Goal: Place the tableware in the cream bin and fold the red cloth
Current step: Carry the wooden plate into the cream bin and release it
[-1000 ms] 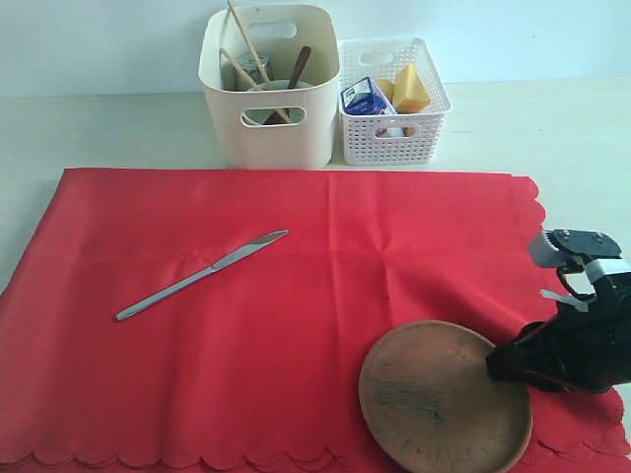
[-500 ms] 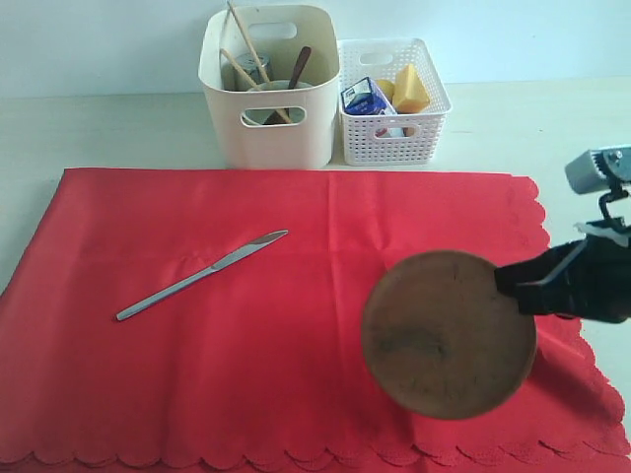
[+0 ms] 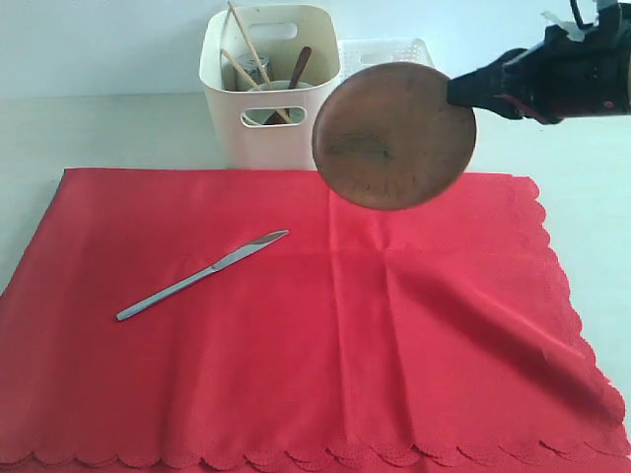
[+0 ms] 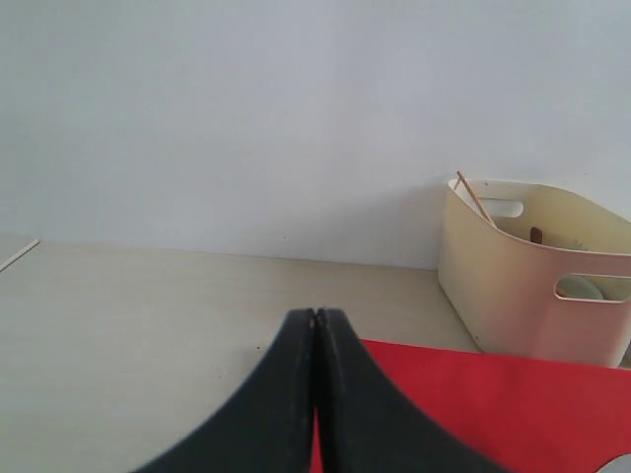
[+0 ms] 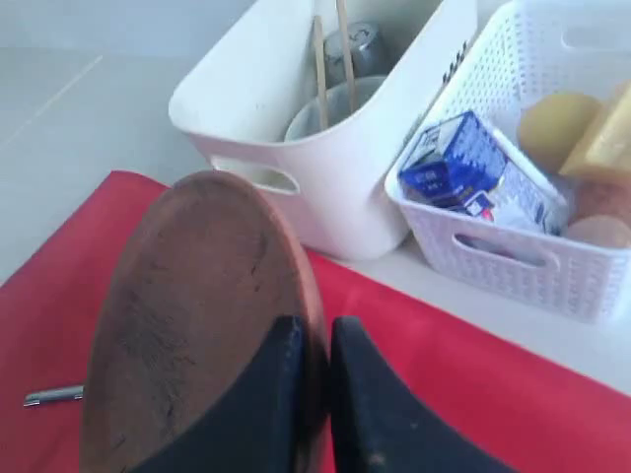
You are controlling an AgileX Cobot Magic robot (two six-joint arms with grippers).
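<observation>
plate (image 3: 394, 136) aloft in right claw (image 3: 461, 92)

item 1. round brown wooden plate, pinched at its rim between the two dark fingers of the right claw. it stands on edge in the air, reaching out from the claw tips, clear of the cloth below.

item 2. red cloth (image 3: 296, 345), spread flat on the counter (image 3: 99, 128) beneath the right claw and plate, with scalloped edges showing along the near and side hems. the plate's shadow lies across it.

item 3. cream bin (image 3: 286, 138), upright on the counter just past the cloth's far hem, beyond the plate from the right claw's tips. it holds two chopsticks (image 3: 246, 44) leaning against the wall, a dark spoon (image 3: 296, 69), a pale bowl (image 5: 330, 108) and a steel cup (image 5: 353, 44).

item 4. silver knife (image 3: 202, 275), lying flat on the cloth, well apart from both claws and touched by neither.

item 5. white basket (image 5: 513, 256), just beside the bin and ahead of the right claw. inside are a milk carton (image 5: 473, 168), a lemon (image 5: 557, 123) and a cheese wedge (image 5: 606, 143).

item 6. left claw (image 4: 315, 325), fingers pressed together with nothing between them, high over the counter at the cloth's edge. the bin stands ahead of it, well apart.
</observation>
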